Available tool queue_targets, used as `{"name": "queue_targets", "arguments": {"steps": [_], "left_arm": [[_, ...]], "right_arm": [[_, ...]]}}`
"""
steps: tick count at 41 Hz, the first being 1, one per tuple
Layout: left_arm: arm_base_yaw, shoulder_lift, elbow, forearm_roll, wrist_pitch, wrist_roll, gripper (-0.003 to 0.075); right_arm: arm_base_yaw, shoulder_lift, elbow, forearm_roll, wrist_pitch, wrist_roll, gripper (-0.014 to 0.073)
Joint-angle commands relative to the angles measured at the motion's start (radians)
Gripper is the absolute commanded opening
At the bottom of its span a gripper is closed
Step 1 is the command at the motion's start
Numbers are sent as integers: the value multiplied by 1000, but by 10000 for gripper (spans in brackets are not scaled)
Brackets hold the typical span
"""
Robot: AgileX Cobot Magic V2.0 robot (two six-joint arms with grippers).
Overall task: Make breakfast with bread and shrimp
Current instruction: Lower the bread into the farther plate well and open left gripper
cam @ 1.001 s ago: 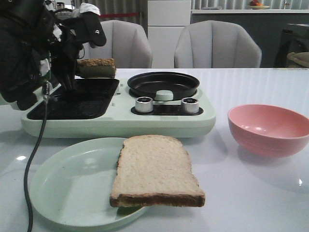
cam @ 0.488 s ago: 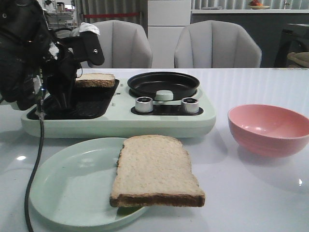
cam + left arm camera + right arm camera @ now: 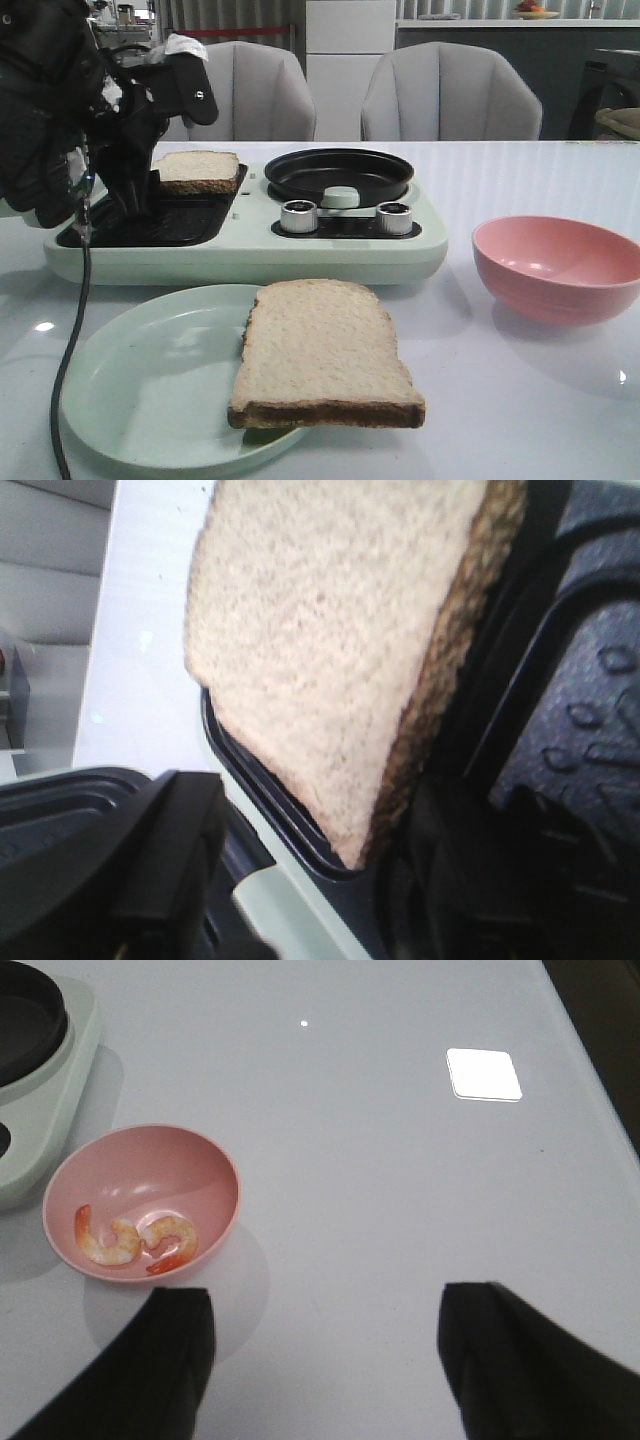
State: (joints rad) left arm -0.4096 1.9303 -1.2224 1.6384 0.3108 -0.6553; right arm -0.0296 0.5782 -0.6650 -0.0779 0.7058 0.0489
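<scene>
On the pale green cooker (image 3: 340,262), one bread slice (image 3: 197,170) leans against the griddle's far rim, between the left gripper's (image 3: 135,195) spread fingers; the other slice (image 3: 320,352) waits on the plate (image 3: 130,400). Shrimp (image 3: 135,1242) sit untouched in the pink bowl (image 3: 215,1175), right gripper (image 3: 325,1355) wide, empty.

My black left hand (image 3: 130,190) is by pale beige, brown-crusted bread (image 3: 197,168) on the black grill tray (image 3: 190,215). The cooker (image 3: 250,262) and plate (image 3: 130,390) are mint green; the pink bowl (image 3: 215,1175) holds orange-streaked white shrimp (image 3: 135,1242).
</scene>
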Motion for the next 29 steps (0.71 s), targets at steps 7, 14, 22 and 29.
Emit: {"name": "queue_targets", "arguments": {"steps": [7,14,22,29], "left_arm": [[-57,-158,-10,-7,31,-6,477],[-98,-222,41,-119,101,7,465],[-140,-306,44,-676,215,425,460],[-165,-434,52,-1020,268,599,459]], "right_arm": [[2,10,-34,-17,-74,-5,577],[2,10,-34,-17,-74,-5,577],[2,10,-34,-17,-74,-5,577],[2,10,-34,-17,-74,-5,577]]}}
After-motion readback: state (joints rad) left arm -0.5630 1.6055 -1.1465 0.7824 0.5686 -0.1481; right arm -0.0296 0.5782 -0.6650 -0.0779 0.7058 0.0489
